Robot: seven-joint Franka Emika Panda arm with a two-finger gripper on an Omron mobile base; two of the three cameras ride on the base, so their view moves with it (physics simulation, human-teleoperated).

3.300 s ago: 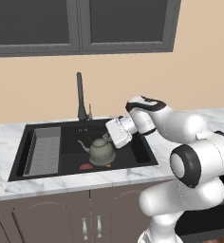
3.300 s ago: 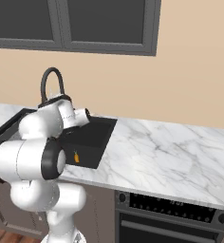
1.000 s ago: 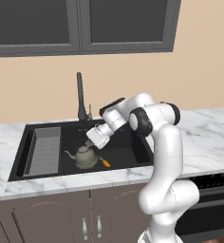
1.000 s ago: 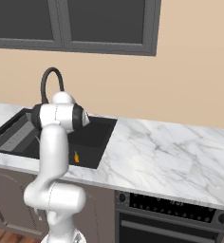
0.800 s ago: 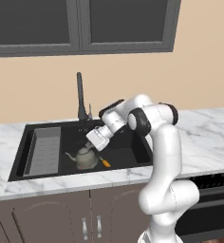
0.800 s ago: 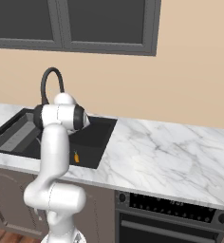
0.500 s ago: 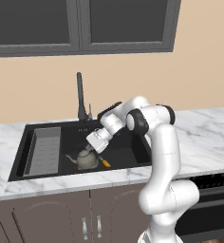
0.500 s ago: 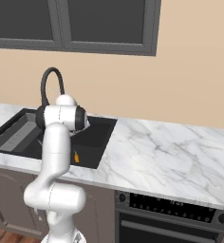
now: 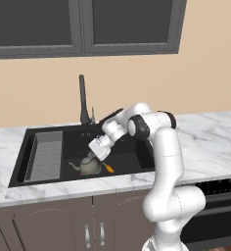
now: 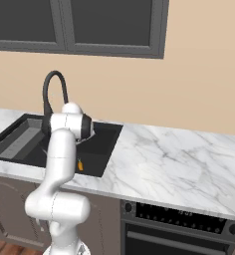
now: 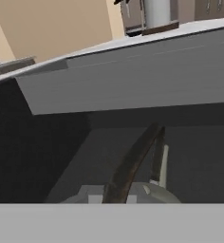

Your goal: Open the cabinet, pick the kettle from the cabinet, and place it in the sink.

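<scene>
So the kettle (image 9: 89,166) sits low in the sink (image 9: 24,152), basically on the floor of the basin, spout pointing toward the ribbed tray (image 9: 45,158) and a little orange carrot-looking thing (image 9: 109,168) just beside it on the other side. The gripper (image 9: 93,152) is right above the kettle, and from the hand view the jaws look clenched on the thin arched handle (image 11: 133,163), which runs up between them.

My take: this is the set-down, almost done. I can't tell for sure whether the base is touching the bottom, so I'd ease down the last bit rather than drop it. Then let go gently and lift straight up along the handle, so the fingers don't hook the loop and tip it over. Watch the faucet (image 9: 82,98) just behind when pulling out. The cabinet (image 9: 83,27) doors above look closed.
</scene>
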